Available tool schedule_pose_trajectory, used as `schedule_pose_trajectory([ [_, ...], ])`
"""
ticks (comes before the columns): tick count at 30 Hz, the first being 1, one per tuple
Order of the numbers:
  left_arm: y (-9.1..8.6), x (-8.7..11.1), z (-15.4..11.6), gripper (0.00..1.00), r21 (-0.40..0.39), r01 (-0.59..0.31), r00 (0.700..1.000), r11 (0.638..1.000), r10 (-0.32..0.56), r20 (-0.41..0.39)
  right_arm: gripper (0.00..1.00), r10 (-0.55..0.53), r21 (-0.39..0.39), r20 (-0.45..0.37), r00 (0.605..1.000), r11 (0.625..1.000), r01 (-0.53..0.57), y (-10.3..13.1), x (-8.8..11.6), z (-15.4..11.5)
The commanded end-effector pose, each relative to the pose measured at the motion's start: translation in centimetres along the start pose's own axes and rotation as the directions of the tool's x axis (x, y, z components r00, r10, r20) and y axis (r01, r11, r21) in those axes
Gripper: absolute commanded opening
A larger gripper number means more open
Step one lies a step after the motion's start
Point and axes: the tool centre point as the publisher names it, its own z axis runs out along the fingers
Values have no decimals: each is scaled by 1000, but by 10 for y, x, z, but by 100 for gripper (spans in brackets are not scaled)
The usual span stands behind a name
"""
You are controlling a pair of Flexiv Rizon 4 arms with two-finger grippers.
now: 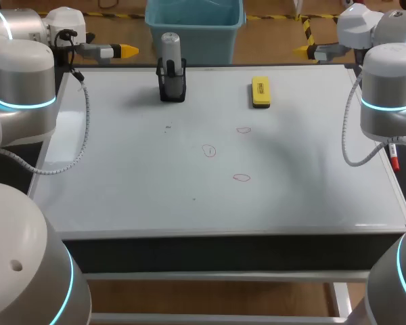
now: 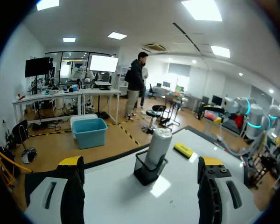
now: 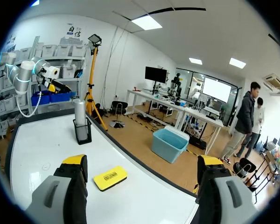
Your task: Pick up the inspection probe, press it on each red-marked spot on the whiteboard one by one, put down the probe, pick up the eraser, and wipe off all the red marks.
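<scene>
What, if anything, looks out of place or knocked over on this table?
Nothing stands out: the probe stands in its black holder, the yellow eraser lies flat, and three red marks sit on the whiteboard.

The head camera looks steeply down from above and behind onto the whole table (image 1: 135, 189). Each wrist camera sits close behind its own hand, low by the table's far edge. The left hand (image 2: 140, 161) faces the probe (image 2: 157, 145) ahead of it, the right hand (image 3: 142, 159) the eraser (image 3: 110, 178) just ahead. All three views share both.
</scene>
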Motion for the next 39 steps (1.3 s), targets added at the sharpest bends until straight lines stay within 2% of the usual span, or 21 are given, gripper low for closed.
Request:
schedule_pose_trajectory([
  [1,2,-1,1,100,6,-1,1000,1000,1,-1,100,0,1,-1,1000,1000,0,0,-1,0],
  [27,2,-1,1,100,6,-1,1000,1000,1,-1,100,0,1,-1,1000,1000,0,0,-1,0],
  [32,0,-5,3,100,60,-42,998,997,45,-52,100,0,1,-1,1000,1000,0,0,-1,0],
  [35,-1,-9,5,100,116,-35,994,993,46,-97,100,0,1,-1,1000,1000,0,0,-1,0],
  [36,-2,-10,7,100,120,-54,993,991,66,-95,100,0,1,-1,1000,1000,0,0,-1,0],
  [39,-4,-11,13,100,165,-95,979,982,122,-161,100,0,1,-1,1000,1000,0,0,-1,0],
])
